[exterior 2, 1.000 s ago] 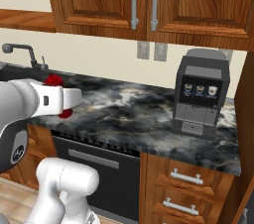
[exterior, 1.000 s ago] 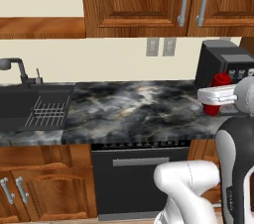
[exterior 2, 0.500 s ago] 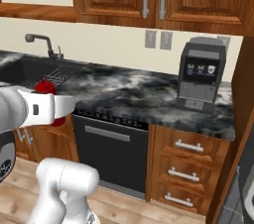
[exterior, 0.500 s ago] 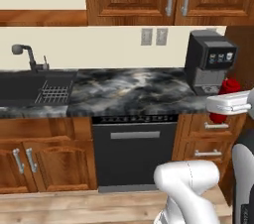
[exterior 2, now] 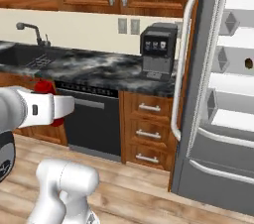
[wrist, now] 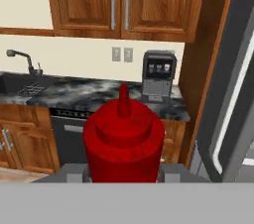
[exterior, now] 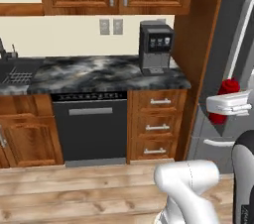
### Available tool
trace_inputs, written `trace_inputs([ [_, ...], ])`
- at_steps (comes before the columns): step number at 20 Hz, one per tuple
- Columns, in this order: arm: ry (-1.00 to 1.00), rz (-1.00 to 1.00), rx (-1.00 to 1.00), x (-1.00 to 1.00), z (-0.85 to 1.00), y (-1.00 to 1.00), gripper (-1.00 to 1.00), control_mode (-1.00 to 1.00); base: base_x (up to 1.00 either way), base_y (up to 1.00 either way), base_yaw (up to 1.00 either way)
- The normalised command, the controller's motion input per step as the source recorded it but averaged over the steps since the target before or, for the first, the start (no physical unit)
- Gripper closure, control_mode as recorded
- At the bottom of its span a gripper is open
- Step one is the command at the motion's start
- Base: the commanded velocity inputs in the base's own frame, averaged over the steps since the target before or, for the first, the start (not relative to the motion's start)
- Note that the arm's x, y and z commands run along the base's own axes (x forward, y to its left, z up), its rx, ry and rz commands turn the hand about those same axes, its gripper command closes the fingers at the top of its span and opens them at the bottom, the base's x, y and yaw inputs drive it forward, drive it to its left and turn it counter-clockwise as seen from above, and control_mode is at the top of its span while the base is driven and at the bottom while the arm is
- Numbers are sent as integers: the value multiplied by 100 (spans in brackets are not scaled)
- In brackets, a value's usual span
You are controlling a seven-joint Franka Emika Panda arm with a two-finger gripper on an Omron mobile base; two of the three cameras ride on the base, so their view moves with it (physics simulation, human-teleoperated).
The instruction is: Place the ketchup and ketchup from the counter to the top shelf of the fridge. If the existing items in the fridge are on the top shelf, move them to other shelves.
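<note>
My gripper is shut on a dark red ketchup bottle with a pointed nozzle, held upright in front of the hand camera. From the left base view the ketchup sticks up from the gripper at the right edge, close to the grey fridge. The right base view has the gripper and ketchup at the left. Far right stands the fridge, its door open. A small dark brown lump lies on one of its pale shelves. The dark marbled counter runs behind.
A black coffee machine stands at the counter's right end, above wooden drawers. A dark dishwasher sits under the counter. The sink is far left. Wooden floor lies open in front.
The whole scene has slid left as the base drove and turned right, bringing the fridge into view. The gripper has stayed shut on the ketchup bottle.
</note>
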Motion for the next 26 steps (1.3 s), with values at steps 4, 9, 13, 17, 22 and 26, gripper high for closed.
trace_inputs([
  [4, 0, 0, 0, 0, 0, 0, 100, 100, -98, -100, -28],
  [9, 0, 0, 0, 0, 0, 0, 100, 100, 1, -100, -20],
  [13, 0, 0, 0, 0, 0, 0, 100, 100, 60, -99, 0],
  [17, 0, 0, 0, 0, 0, 0, 100, 100, 53, -95, 0],
  [22, 0, 0, 0, 0, 0, 0, 100, 100, 46, -52, 0],
  [26, 0, 0, 0, 0, 0, 0, 100, 100, 51, 26, 3],
])
